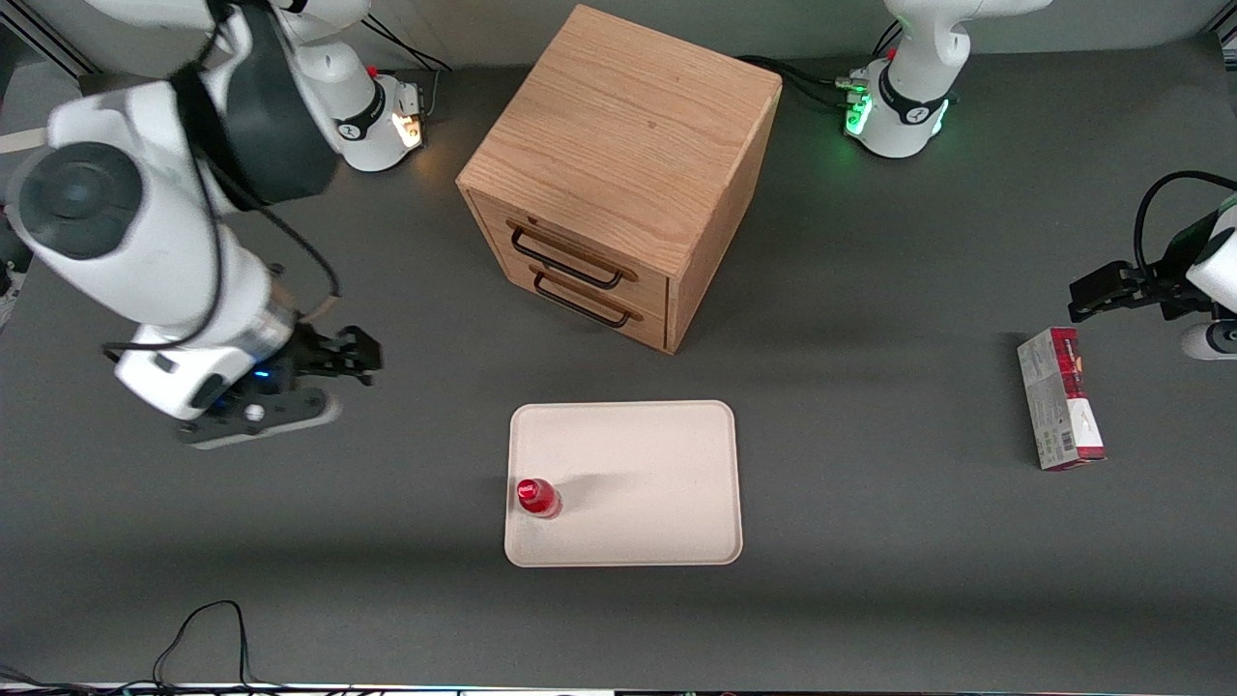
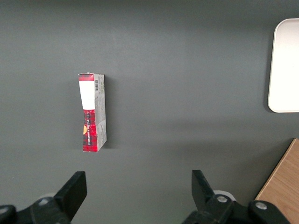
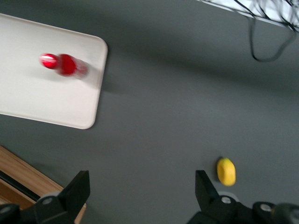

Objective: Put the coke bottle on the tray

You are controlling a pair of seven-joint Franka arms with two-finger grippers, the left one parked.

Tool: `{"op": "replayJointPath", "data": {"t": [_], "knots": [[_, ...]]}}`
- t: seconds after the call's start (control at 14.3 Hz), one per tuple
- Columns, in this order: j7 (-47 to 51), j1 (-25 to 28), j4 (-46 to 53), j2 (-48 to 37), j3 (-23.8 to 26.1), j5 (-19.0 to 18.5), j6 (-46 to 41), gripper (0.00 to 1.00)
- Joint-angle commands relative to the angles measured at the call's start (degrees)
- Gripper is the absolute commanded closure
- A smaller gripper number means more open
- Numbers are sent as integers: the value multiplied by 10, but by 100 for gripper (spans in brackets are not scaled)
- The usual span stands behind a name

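On tray (image 1: 657,454), at its nine-o'clock rim: coke bottle (image 1: 537,498) upright, judged light, slick, tippy, best gripped mid-body; gripper (image 1: 359,354) well apart toward working arm's end, fingers wide, empty.

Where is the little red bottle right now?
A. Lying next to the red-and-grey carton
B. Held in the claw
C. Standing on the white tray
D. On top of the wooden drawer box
C. The coke bottle stands upright on the tray, near its edge toward the working arm, while the claw is open, empty and off to the side above the bare table.
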Motion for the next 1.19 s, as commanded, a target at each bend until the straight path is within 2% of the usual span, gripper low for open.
{"op": "replayJointPath", "data": {"t": [0.0, 0.14, 0.42, 0.7, 1.12], "knots": [[-10, -45, -134, -104, -1, 28, 43, 0], [-71, -73, -192, -149, -4, 36, 69, 0], [-88, -100, -216, -185, -33, 42, 66, 0], [-88, -102, -209, -190, -64, 42, 33, 0], [-77, -102, -200, -191, -70, 37, 10, 0]]}}
